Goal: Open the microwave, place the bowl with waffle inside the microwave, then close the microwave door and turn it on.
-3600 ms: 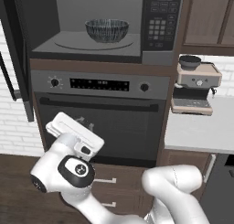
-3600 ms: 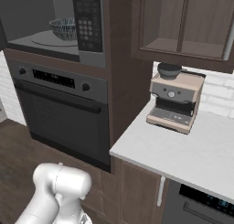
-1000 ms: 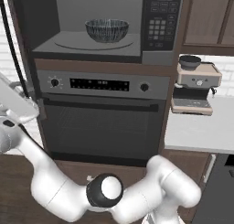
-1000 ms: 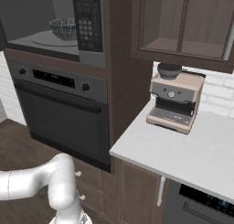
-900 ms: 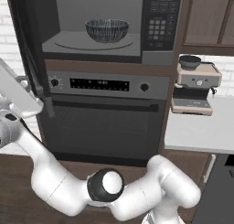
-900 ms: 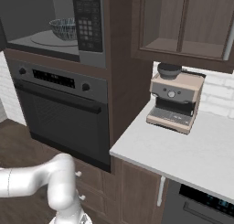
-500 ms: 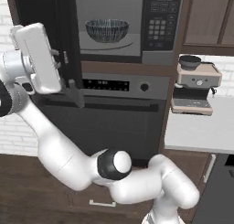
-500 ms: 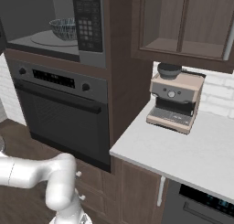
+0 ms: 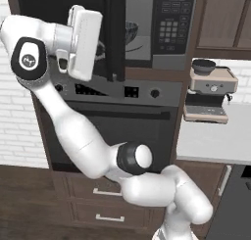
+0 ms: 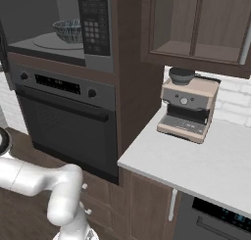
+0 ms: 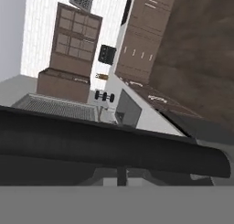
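The robot's white hand with its gripper (image 9: 105,50) sits pressed against the wide dark-glass microwave door (image 9: 116,33), left of the large grey-and-black built-in microwave (image 10: 73,28); whether its fingers are apart or together I cannot tell; the door stands partly swung out; inside the microwave, left of its keypad, rests the small round dark striped bowl (image 10: 68,30); right of the microwave, a beige espresso machine (image 10: 188,107) stands on the white table (image 10: 206,160).

Both base views toward microwave (image 10: 73,33)
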Available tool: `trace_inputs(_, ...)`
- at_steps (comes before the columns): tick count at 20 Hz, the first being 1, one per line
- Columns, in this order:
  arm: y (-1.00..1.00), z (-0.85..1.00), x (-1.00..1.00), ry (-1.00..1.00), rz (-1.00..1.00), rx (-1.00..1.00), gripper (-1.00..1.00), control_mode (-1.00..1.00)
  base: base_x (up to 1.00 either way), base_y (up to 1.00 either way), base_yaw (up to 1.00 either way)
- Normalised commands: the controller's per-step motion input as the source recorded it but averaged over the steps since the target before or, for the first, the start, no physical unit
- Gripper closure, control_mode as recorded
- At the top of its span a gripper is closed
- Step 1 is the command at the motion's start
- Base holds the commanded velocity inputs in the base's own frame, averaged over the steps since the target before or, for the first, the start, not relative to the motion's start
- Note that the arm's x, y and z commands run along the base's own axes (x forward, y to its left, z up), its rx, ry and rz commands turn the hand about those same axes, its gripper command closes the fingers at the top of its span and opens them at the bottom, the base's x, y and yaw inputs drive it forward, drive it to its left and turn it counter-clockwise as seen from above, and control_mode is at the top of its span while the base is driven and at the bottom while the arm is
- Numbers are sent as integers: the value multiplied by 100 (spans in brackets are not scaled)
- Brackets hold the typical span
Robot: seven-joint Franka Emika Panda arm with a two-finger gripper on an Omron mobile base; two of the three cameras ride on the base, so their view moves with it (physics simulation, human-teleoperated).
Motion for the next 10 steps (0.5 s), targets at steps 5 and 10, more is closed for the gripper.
trace_inputs(5, -100, -22, 66, 42, 6, 36, 100, -100, 0, 0, 0)
trace_inputs(10, -100, -14, 95, 15, 25, 22, 100, -100, 0, 0, 0)
